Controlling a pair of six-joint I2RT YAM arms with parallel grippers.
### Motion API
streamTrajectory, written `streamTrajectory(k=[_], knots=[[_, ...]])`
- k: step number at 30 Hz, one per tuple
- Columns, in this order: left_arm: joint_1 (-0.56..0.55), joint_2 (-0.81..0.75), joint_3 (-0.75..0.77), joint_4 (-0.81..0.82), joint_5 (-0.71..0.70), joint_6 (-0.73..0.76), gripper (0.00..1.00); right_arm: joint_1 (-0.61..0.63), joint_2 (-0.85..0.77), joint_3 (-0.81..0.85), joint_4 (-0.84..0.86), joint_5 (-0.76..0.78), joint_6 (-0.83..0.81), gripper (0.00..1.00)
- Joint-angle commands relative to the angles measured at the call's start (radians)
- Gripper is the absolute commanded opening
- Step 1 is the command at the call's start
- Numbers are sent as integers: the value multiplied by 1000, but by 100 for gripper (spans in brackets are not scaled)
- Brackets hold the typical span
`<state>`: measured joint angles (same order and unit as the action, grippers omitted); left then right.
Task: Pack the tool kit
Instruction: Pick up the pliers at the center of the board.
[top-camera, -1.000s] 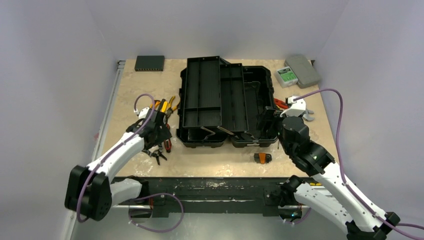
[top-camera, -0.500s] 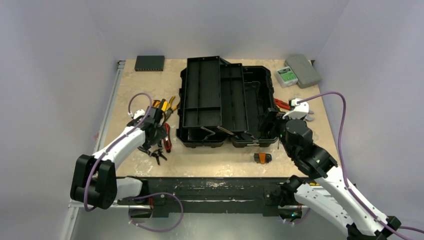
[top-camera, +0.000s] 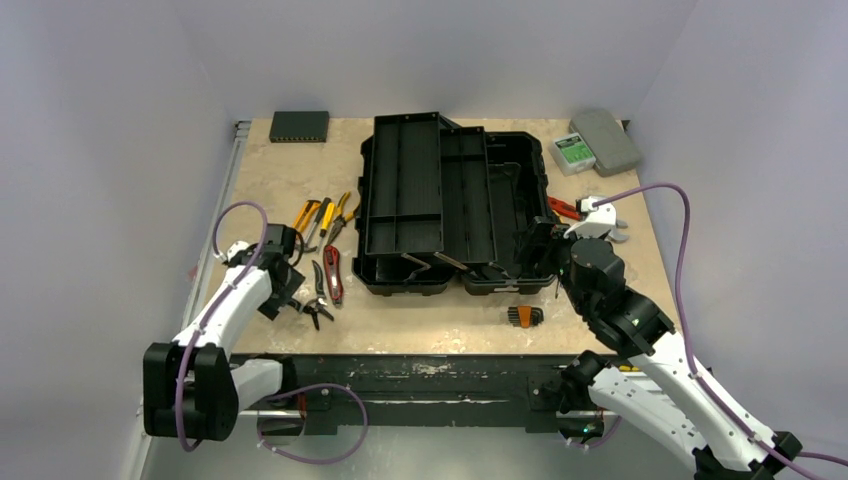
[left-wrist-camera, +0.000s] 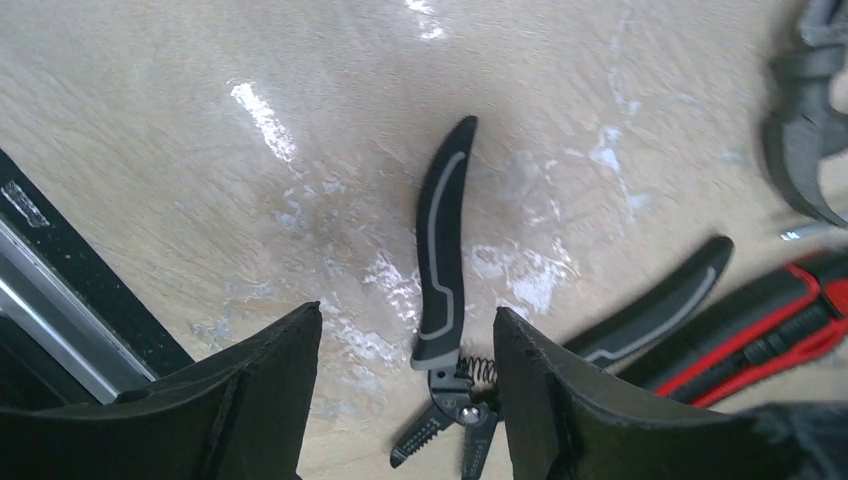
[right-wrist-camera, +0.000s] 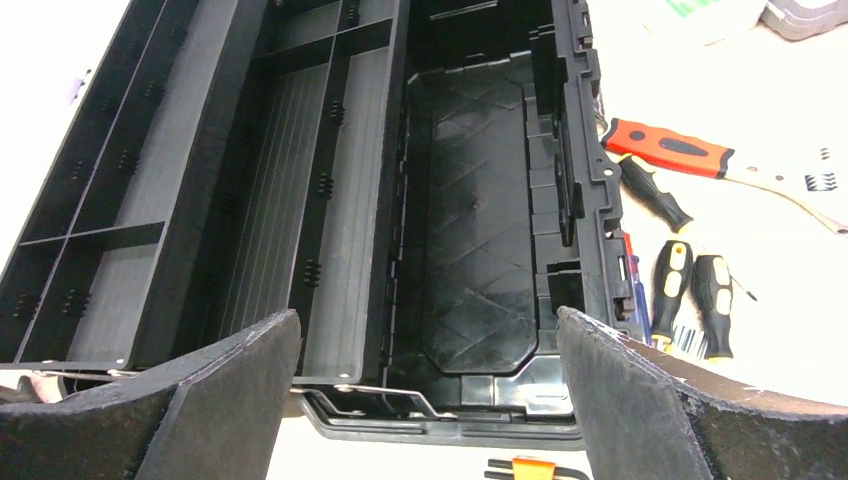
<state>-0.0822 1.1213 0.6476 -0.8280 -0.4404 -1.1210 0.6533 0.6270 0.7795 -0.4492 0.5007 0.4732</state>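
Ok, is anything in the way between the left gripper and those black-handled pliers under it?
Nothing visible does. The left gripper stands open with one handle of the black-handled pliers showing straight between its fingers, only bare tabletop around it. The red-handled tool lies off to the side.

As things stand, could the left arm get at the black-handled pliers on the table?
Probably yes: the left gripper hangs open just over the black-handled pliers, one handle in the gap of its jaws, nothing covering them.

Left wrist view: black pliers (left-wrist-camera: 441, 260), jaws cut off at btm edge; red-handled tool (left-wrist-camera: 770, 328) runs off right edge. Right wrist view: toolbox (right-wrist-camera: 470, 230) top cropped.
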Motion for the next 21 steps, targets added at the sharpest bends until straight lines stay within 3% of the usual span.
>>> streamTrajectory(k=[1, 6, 11, 15, 16, 18, 21], knots=[[45, 66, 17, 9, 35, -53, 61, -5, -5, 16, 10, -13, 16, 99], [53, 150, -2, 119, 104, -33, 56, -5, -10, 24, -4, -14, 19, 99], [75, 218, 26, 115, 126, -36, 38, -5, -20, 33, -18, -15, 24, 99], [82, 235, 27, 121, 138, -31, 30, -5, -28, 41, -31, -11, 28, 99], [82, 243, 32, 122, 142, -25, 25, -4, -31, 44, -34, -12, 31, 99], [110, 256, 33, 140, 167, -9, 0, -6, -38, 48, -41, -13, 35, 99], [114, 242, 35, 135, 170, 3, 0, -5, -46, 52, -52, -14, 38, 99]])
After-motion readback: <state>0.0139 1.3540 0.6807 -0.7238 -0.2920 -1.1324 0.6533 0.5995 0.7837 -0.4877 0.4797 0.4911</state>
